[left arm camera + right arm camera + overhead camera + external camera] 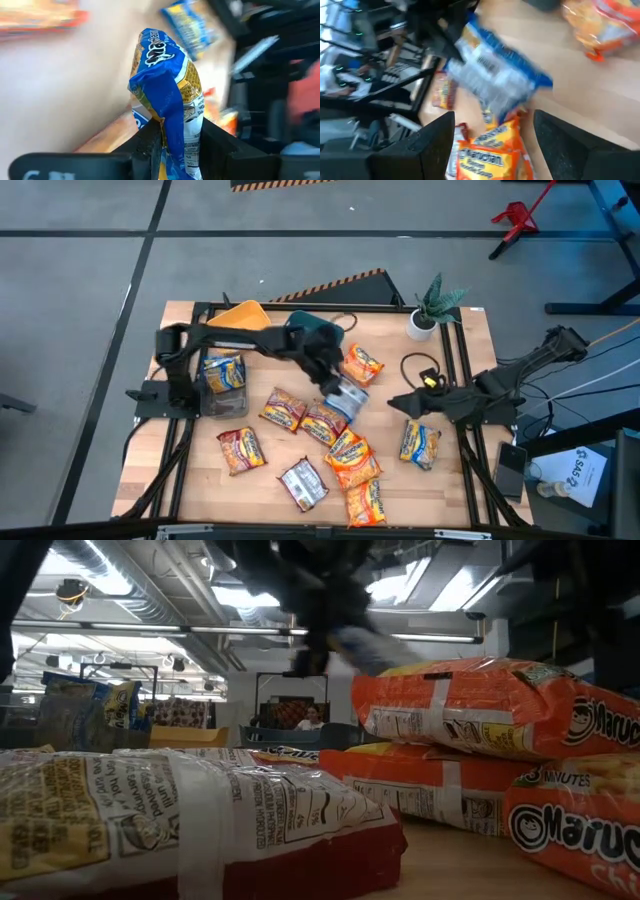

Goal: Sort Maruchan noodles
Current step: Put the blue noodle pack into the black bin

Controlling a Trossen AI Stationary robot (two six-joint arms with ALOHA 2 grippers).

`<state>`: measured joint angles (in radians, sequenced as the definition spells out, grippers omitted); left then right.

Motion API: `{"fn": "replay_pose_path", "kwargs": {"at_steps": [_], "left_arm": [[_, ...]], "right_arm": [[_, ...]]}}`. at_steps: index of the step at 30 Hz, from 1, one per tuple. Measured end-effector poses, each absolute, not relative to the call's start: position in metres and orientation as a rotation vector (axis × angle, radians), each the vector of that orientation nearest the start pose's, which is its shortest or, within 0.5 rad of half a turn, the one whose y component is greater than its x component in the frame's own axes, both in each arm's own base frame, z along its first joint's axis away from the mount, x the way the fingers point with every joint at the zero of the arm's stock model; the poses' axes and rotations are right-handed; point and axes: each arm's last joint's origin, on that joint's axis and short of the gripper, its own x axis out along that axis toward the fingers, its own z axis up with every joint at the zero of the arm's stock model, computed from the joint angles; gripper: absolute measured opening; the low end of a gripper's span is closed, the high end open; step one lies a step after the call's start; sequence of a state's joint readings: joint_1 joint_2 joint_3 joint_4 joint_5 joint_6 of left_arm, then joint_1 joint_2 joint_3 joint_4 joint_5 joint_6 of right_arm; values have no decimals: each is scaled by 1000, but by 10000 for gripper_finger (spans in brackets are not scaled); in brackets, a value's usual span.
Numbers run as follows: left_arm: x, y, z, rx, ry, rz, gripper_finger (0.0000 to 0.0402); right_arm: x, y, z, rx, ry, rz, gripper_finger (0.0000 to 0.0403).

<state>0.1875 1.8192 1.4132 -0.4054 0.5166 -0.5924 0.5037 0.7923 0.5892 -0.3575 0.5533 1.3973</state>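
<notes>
My left gripper (338, 388) hangs over the middle of the table, shut on a blue-silver noodle packet (351, 401). The same packet shows in the low view (365, 648) and the right wrist view (495, 70). Several orange and red-maroon packets lie flat on the wood, among them an orange pile (352, 458). One orange packet (362, 365) lies farther back. Another blue packet (223, 370) sits in a container at the left. My right gripper (398, 402) waits open to the right of the held packet, touching nothing. My left gripper pinches the blue-silver packet by one crimped end (172, 145) between its two fingers (147, 145). The fingers come slanting down from the table's left. The packet is lifted clear of the table and sticks out beyond the fingertips, its body creased.
A yellow bin (245, 313) and a teal bin (318, 330) stand at the far edge, behind my left arm. A potted plant (432, 310) stands at the far right corner, with a looped black cable (420, 365) near it. Bare wood shows at the near left corner.
</notes>
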Motion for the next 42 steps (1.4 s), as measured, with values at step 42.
{"fn": "replay_pose_path", "kwargs": {"at_steps": [42], "left_arm": [[150,37,292,-114,1621,-4,88]], "right_arm": [[135,56,248,922,430,-414,259]]}}
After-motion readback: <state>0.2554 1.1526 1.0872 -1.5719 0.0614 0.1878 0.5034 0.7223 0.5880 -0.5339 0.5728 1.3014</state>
